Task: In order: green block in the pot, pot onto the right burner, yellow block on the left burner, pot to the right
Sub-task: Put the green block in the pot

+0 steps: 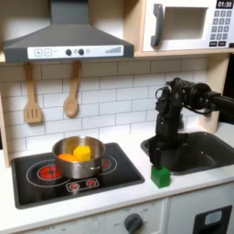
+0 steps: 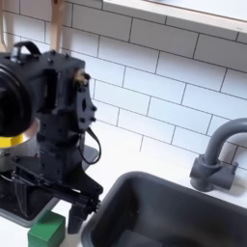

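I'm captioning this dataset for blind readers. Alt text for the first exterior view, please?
A toy kitchen: a black robot arm's gripper hangs just above a green block on the counter, beside a stovetop where a silver pot holds yellow and orange pieces.

Pot (image 1: 79, 151) on stove (image 1: 37, 180), yellow block (image 1: 82, 153) inside, green block (image 1: 161, 175) right of stove, first exterior view

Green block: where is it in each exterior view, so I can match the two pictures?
First exterior view: the small dark green cube sits on the white counter, between the black cooktop and the dark sink basin, below the claw.
Second exterior view: the cube is at the bottom left edge, beside the sink basin.
Shared landmark: the sink basin.
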Robot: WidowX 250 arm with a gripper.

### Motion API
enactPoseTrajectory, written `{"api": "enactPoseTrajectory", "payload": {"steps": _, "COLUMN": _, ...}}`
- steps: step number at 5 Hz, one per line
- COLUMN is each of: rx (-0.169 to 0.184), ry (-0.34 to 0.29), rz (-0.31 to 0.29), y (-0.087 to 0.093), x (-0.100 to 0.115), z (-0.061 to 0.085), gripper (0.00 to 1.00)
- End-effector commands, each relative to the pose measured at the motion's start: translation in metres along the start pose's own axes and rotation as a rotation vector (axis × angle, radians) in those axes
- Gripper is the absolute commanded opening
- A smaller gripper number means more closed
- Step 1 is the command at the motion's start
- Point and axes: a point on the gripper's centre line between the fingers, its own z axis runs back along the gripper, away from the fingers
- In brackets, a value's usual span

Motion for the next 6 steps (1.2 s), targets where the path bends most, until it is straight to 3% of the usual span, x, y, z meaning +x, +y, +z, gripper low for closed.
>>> {"api": "enactPoseTrajectory", "payload": {"steps": 1, "rx": 0.013, "ry": 0.027, "rz": 0.025, "y": 0.004, "x": -0.003, "z": -0.011, "gripper": 1.0}}
{"api": "enactPoseTrajectory", "payload": {"steps": 2, "rx": 0.011, "ry": 0.029, "rz": 0.041, "y": 0.008, "x": -0.004, "z": -0.012, "gripper": 1.0}}
{"api": "enactPoseTrajectory", "payload": {"steps": 6, "rx": 0.011, "ry": 0.098, "rz": 0.033, "y": 0.005, "x": -0.008, "z": -0.039, "gripper": 1.0}}
